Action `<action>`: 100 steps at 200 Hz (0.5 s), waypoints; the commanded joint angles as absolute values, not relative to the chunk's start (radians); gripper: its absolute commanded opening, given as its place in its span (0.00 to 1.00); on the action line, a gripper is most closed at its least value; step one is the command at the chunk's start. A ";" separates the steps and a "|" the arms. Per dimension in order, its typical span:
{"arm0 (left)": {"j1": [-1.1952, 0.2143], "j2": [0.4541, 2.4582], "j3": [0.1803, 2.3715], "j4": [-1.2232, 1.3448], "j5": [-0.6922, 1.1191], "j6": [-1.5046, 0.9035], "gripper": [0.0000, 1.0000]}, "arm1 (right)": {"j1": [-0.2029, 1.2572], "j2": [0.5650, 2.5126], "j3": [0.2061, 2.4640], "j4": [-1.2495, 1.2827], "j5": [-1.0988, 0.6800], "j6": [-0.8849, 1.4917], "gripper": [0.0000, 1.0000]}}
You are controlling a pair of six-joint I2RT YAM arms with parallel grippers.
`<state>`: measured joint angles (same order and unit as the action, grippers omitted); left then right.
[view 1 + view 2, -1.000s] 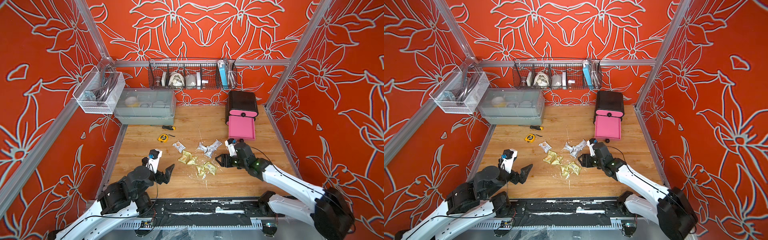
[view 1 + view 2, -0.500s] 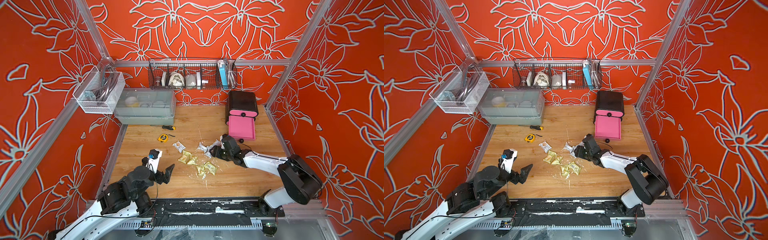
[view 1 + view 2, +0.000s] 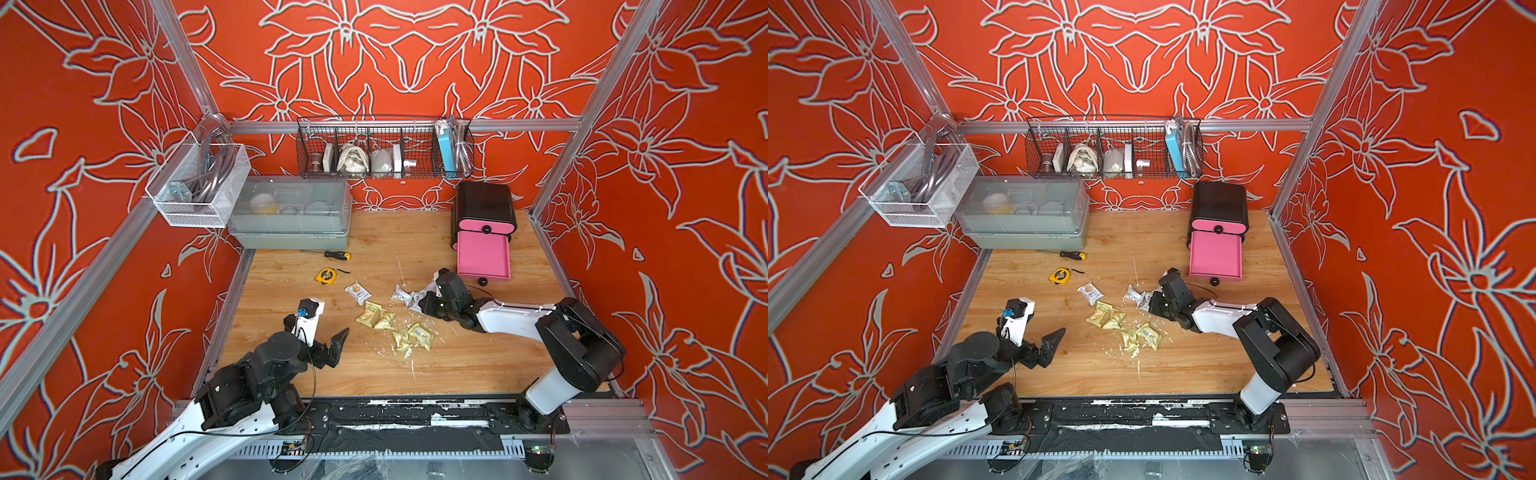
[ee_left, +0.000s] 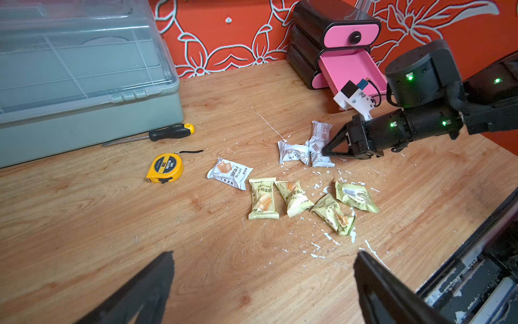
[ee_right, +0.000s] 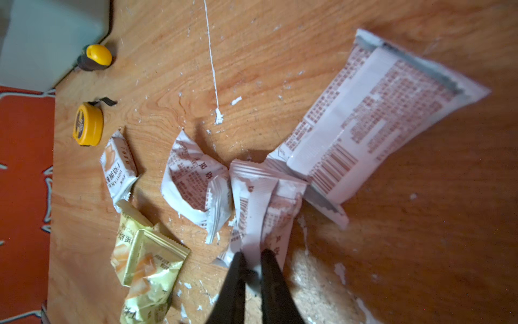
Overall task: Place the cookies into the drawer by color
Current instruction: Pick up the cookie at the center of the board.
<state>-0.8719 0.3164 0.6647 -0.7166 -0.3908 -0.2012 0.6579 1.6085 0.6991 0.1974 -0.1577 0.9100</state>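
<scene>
Three white-silver cookies (image 3: 405, 295) lie bunched mid-table, and a fourth white one (image 3: 358, 292) sits apart to their left. Several pale yellow-green cookies (image 3: 372, 316) lie in front of them. My right gripper (image 5: 252, 254) is shut on the edge of the middle white packet (image 5: 262, 202), which still rests on the wood; in a top view the gripper (image 3: 424, 305) is at the right end of the bunch. The black drawer chest (image 3: 484, 203) stands at the back right with one pink drawer (image 3: 482, 257) pulled out. My left gripper (image 4: 263, 255) hangs open over bare wood, well short of the cookies.
A yellow tape measure (image 4: 165, 167) and a screwdriver (image 4: 171, 131) lie left of the cookies, in front of a grey lidded bin (image 4: 84, 70). White flakes and scratches litter the wood. A wire basket (image 3: 382, 151) hangs on the back wall.
The right arm reached left to the white cookies and its jaws closed on one packet's edge. The left arm has not moved.
</scene>
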 commanded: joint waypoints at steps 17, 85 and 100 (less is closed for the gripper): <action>-0.874 0.318 0.680 -0.706 -0.394 -0.194 0.99 | 0.667 1.516 0.662 0.144 -0.139 0.874 0.00; -0.874 0.321 0.680 -0.702 -0.393 -0.194 0.99 | 0.665 1.165 0.719 -0.119 0.055 0.696 0.00; -0.874 0.319 0.680 -0.702 -0.393 -0.194 0.99 | 0.652 1.103 0.774 -0.204 0.119 0.618 0.00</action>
<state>-0.8719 0.3164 0.6647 -0.7166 -0.3908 -0.2012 0.6617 1.1873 0.6937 -0.0402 -0.0307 0.7647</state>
